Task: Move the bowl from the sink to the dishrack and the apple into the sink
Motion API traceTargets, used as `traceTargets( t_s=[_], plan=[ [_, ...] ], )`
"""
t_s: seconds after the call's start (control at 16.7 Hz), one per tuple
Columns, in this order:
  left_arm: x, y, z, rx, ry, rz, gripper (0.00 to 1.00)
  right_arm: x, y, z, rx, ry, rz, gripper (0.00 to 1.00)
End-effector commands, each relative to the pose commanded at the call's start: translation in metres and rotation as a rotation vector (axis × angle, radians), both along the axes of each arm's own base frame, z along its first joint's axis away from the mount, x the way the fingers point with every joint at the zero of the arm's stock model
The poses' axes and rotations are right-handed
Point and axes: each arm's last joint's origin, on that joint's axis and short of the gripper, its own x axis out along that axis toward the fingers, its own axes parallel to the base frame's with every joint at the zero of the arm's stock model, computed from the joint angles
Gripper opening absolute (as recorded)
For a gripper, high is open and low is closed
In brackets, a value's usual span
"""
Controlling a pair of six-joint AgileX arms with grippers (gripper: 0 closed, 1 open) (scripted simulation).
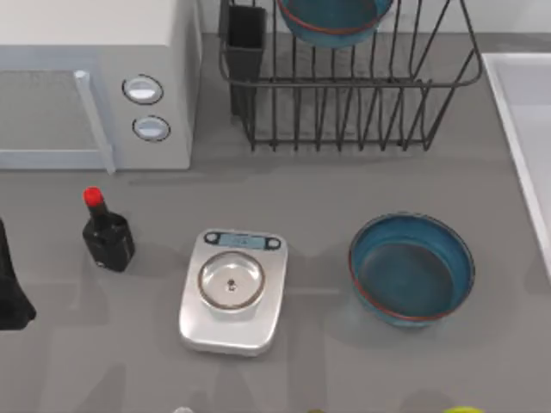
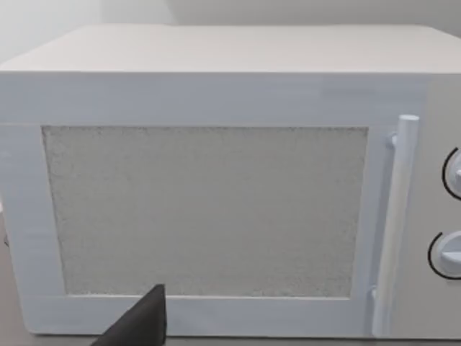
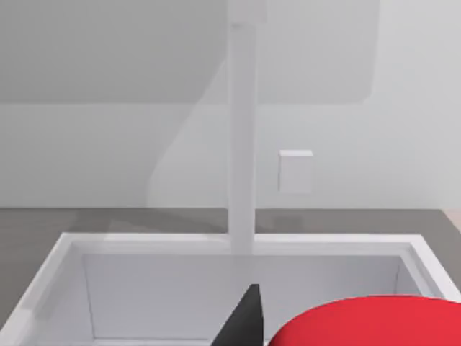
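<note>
Red apple (image 3: 367, 322) in the right pincer (image 3: 248, 317) above the sink (image 3: 65, 270) — left pincer's (image 2: 140, 324) state unclear.

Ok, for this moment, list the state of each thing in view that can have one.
Bowl in the dishrack: resting among the bars.
Bowl on the table: upright, empty.
Microwave: door shut.
Bottle: upright, red cap on.
Scale: pan empty.
Apple: above the sink basin.
</note>
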Motion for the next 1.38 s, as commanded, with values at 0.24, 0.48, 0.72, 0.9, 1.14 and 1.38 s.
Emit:
traceTargets(
  t_s=[0.24,0.48,0.72,0.9,1.14,1.38],
  plan=[
    [0.0,0.0,0.0,0.0,0.0,0.0,1.0,-0.009,0.006,-0.033,-0.001,0.0,-0.002,0.0],
    [0.0,0.0,0.0,0.0,0.0,0.0,1.0,-0.011,0.008,-0.04,0.0,0.003,-0.003,0.0],
    [0.0,0.0,0.0,0.0,0.0,0.0,1.0,-0.011,0.008,-0.04,0.0,0.003,-0.003,0.15],
    [0.0,0.0,0.0,0.0,0.0,0.0,1.0,-0.011,0.008,-0.04,0.0,0.003,-0.003,0.38],
    [0.0,0.0,0.0,0.0,0.0,0.0,1.0,-0.011,0.008,-0.04,0.0,0.003,-0.003,0.68],
    [0.0,0.0,0.0,0.0,0.0,0.0,1.0,-0.011,0.008,-0.04,0.0,0.003,-0.003,0.98]
  ],
)
